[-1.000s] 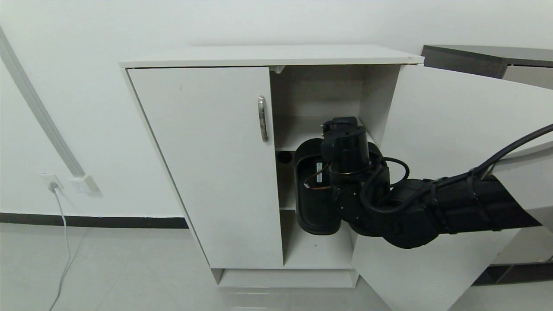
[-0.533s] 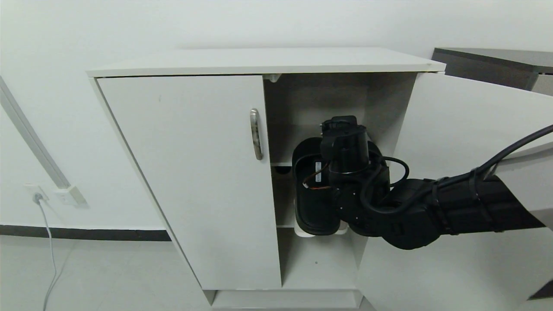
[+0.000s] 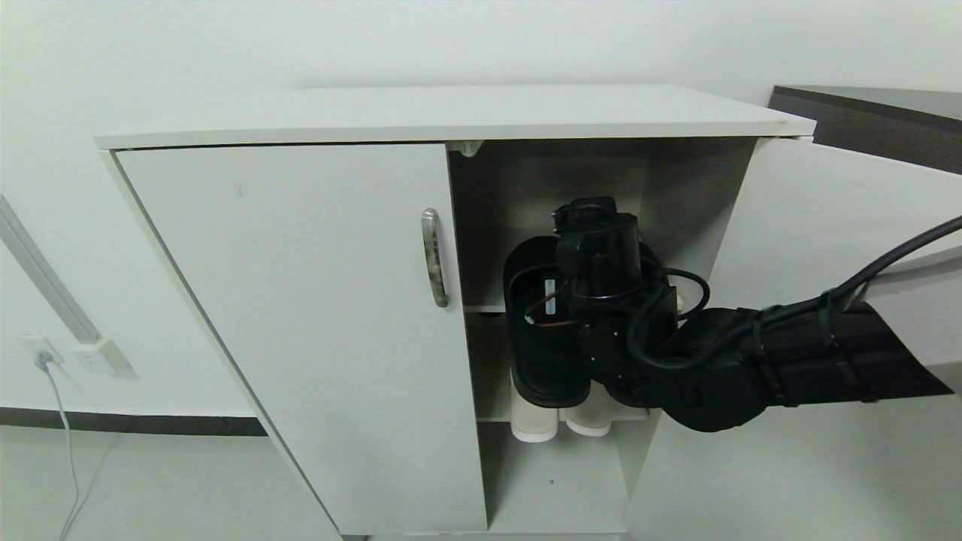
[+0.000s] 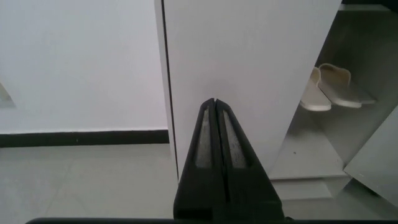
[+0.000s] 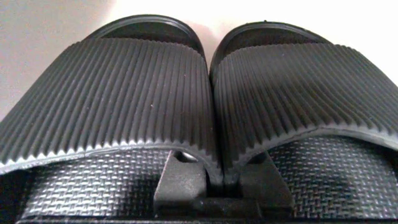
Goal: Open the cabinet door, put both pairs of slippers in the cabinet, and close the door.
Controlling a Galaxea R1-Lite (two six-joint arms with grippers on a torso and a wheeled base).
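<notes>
White wall [image 3: 150, 60] behind cabinet [image 3: 451, 113], right door [image 3: 827, 225] open; right end effector [image 5: 214, 186] clamps black slippers [image 3: 541, 330] at cabinet opening; white slippers [image 3: 535, 421] on cabinet shelf; left end effector [image 4: 215, 134] pinched closed, empty, outside cabinet.

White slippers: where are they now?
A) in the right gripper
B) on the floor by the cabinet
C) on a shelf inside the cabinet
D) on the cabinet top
C: the white slippers lie side by side on a shelf inside the open cabinet; the right gripper holds the black slippers.
</notes>
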